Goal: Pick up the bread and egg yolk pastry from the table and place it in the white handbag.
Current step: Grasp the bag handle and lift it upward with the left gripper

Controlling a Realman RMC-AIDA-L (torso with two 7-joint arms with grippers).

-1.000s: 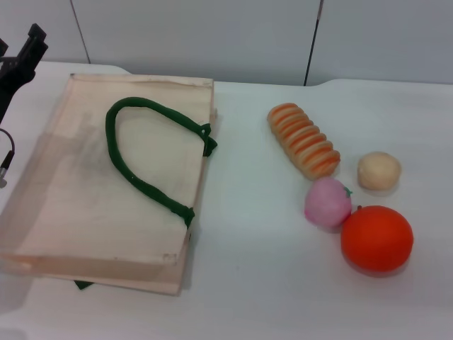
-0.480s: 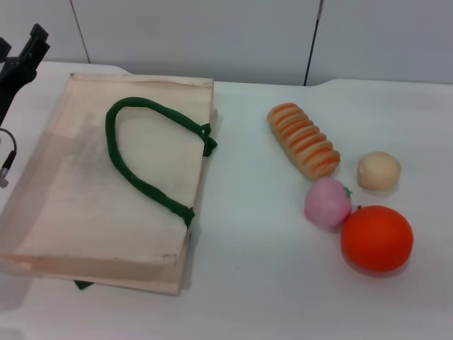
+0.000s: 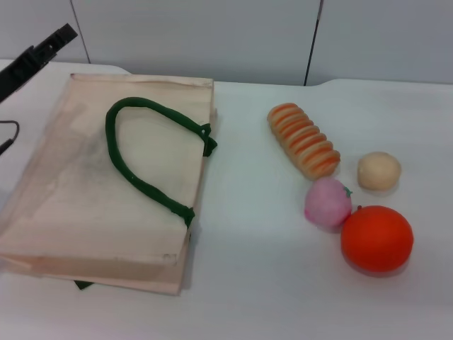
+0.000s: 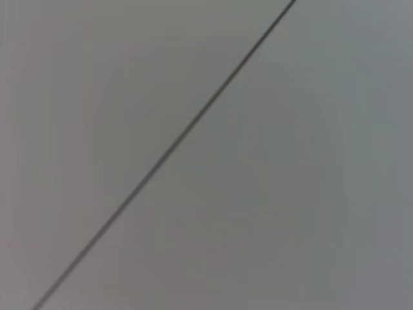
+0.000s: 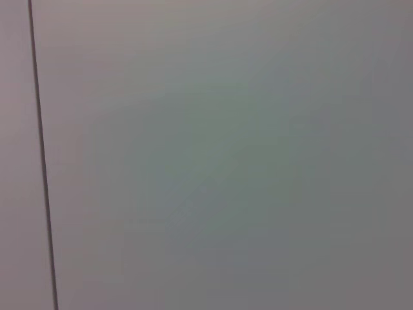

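No writing shows anywhere. The bread (image 3: 304, 139) and pastry (image 3: 379, 171) lie right of the flat handbag (image 3: 85, 205), beside a peach (image 3: 328, 202) and orange (image 3: 376, 238). Left gripper (image 3: 35, 60): cannot tell.

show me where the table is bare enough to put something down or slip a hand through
Bare table runs between the white handbag and the bread, widening along the near edge. Also free behind the bread. Crowded on the right: egg yolk pastry, pink ball and orange bunch together.
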